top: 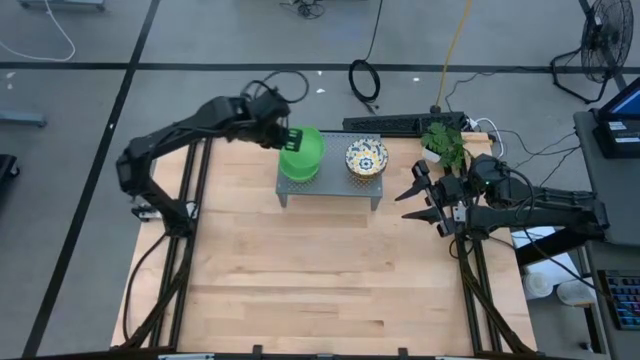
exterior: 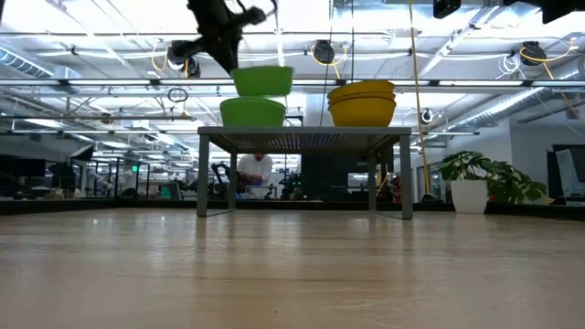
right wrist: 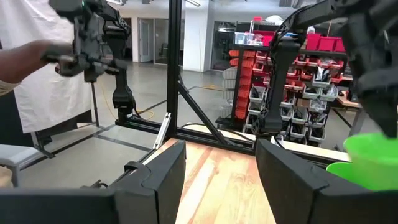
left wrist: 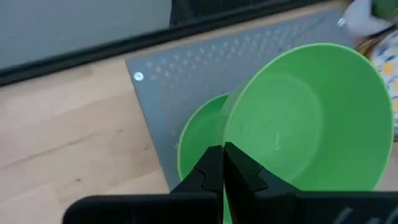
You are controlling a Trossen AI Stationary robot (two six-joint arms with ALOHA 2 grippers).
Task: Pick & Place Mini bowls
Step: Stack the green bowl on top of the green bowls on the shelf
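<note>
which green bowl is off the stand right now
The upper green bowl, pinched by its rim in the left gripper and lifted clear. The other green bowl sits on the stand directly beneath it.

The grey perforated metal stand (top: 330,186) sits at the table's far edge, midway between the two arms. On its left half rests a plain bright green round bowl (exterior: 252,111), and a second plain green round bowl (left wrist: 311,118) hangs tilted just above it, its rim pinched in the left gripper (left wrist: 222,163). On the stand's right half sits a stack of white floral-patterned bowls (top: 366,157), near the green pair but apart. Right of the stand, the right gripper (top: 421,203) waits at the table's edge with jaws parted, a small potted leafy plant (top: 443,143) behind it.
</note>
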